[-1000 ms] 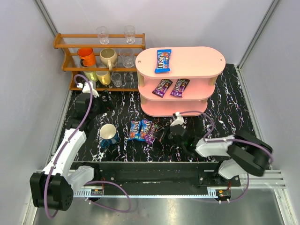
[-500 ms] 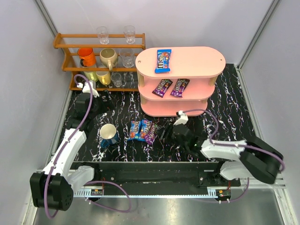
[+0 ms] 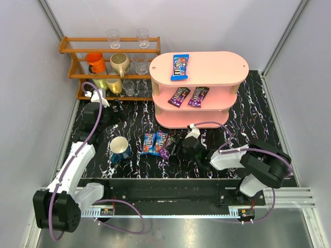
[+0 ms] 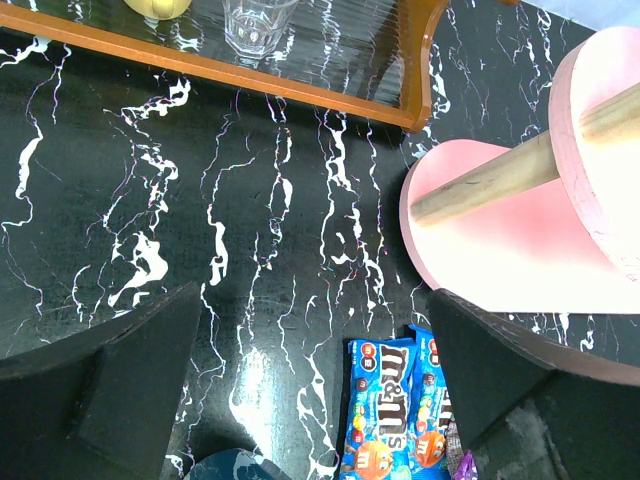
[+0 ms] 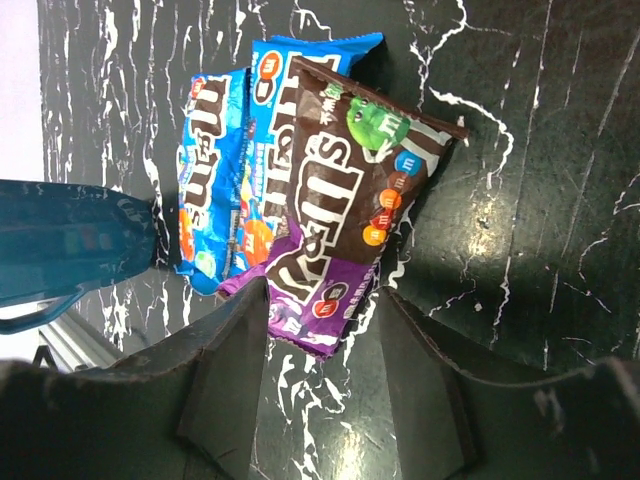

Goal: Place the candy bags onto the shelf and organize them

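Top view alone: the pink shelf (image 3: pixel 217 70) shows whole, with three stadium-shaped boards. One top-tier blue bag (image 3: pixel 180 67) lies flat on the upper board, and two middle-tier bags (image 3: pixel 179 96), purple-brown, lie side by side.
Table pile: three more packets lie on the black marbled table (image 3: pixel 248 119) in front of the shelf, between the teal mug (image 3: pixel 120 149) and the right gripper (image 3: pixel 178 147).
Right wrist view alone: the purple-brown bag (image 5: pixel 340 220) lies on top, overlapping two blue bags (image 5: pixel 205 180). All are glossy film with crimped ends and candy print.
Right gripper: (image 5: pixel 322 300) the jaws stand apart, one dark finger on each side of the purple-brown bag's lower end. It grips nothing.
Left wrist view alone: a round bare-wood post (image 4: pixel 500 180) joins the shelf's matte pink boards. The orange-brown rack (image 4: pixel 300 70) carries a clear glass (image 4: pixel 258 15).
Left gripper: (image 4: pixel 315 330) spread wide and empty above the table. The blue bags show at that view's lower edge.
Left arm: it reaches toward the rack, well apart from the pile.
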